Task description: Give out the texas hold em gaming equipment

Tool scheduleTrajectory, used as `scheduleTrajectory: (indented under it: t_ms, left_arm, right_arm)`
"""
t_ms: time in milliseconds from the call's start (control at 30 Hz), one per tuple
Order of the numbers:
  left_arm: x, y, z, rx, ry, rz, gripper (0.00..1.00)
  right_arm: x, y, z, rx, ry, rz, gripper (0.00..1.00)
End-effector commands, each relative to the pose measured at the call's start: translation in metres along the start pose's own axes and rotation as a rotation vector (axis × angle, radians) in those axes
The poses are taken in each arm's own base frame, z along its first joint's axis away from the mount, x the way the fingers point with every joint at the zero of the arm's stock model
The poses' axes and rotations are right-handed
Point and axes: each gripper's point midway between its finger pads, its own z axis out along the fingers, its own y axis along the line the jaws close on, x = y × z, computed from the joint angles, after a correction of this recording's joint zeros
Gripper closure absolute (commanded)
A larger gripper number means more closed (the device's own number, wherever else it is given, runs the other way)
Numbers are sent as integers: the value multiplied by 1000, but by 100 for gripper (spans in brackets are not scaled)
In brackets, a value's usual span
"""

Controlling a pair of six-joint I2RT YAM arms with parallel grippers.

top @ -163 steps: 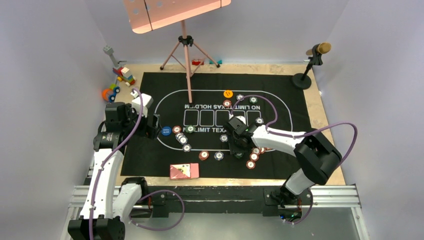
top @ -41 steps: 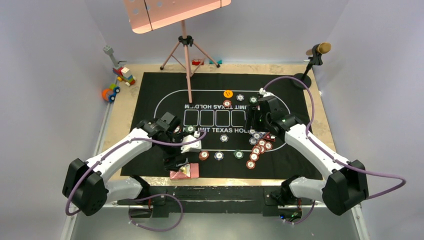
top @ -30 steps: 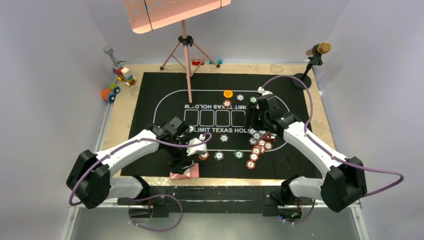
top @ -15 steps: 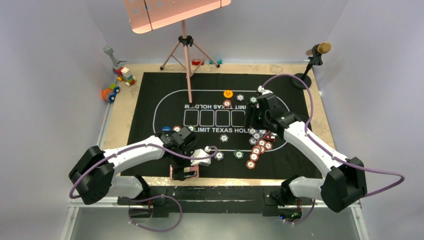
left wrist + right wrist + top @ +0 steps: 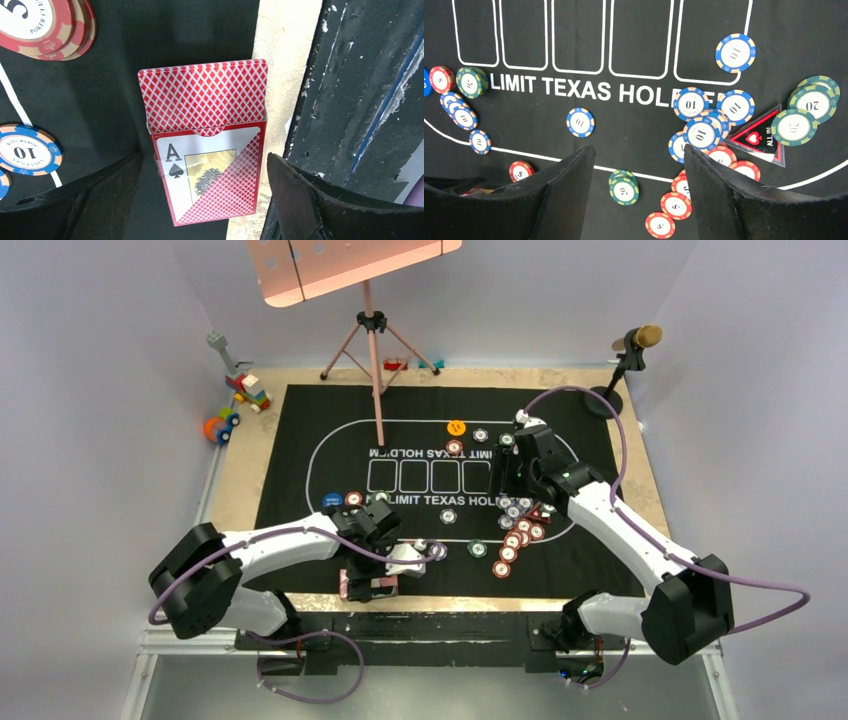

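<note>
The red-backed card box (image 5: 207,150) lies at the felt mat's near edge, partly on bare wood, with cards sticking out of its open end. My left gripper (image 5: 205,200) is open, with a finger on each side of the box, not touching it. In the top view it hovers (image 5: 378,582) over the box (image 5: 352,585). My right gripper (image 5: 508,476) is open and empty above the mat's right half. Below it lie a green chip stack (image 5: 624,187), red chips (image 5: 675,205) and blue-edged chips (image 5: 700,132). A blue button disc (image 5: 333,501) and an orange one (image 5: 456,427) lie on the mat.
The black felt mat (image 5: 300,410) covers most of the table. A pink music stand (image 5: 372,330) stands at the back, a microphone (image 5: 625,355) at back right, toy blocks (image 5: 240,395) at back left. A dark metal rail (image 5: 350,100) runs along the table's near edge.
My left arm has swung from the mat's left side toward the near edge and come down over the card box. My right arm has lifted and moved back and to the right.
</note>
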Motion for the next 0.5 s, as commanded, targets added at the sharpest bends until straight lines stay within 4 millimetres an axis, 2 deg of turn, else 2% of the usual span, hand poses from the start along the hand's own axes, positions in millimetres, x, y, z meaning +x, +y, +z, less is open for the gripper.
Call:
scheduleTrajectory:
  t_ms: [0, 267, 467]
  left_arm:
    - [1, 13, 10, -59, 61, -21, 0]
    - [4, 16, 24, -154, 133, 90, 0]
    - [5, 23, 28, -200, 139, 93, 0]
  right_arm:
    - [-21, 8, -8, -17, -50, -16, 31]
    - [-24, 7, -11, -8, -62, -18, 32]
    - [-26, 7, -14, -5, -70, -21, 32]
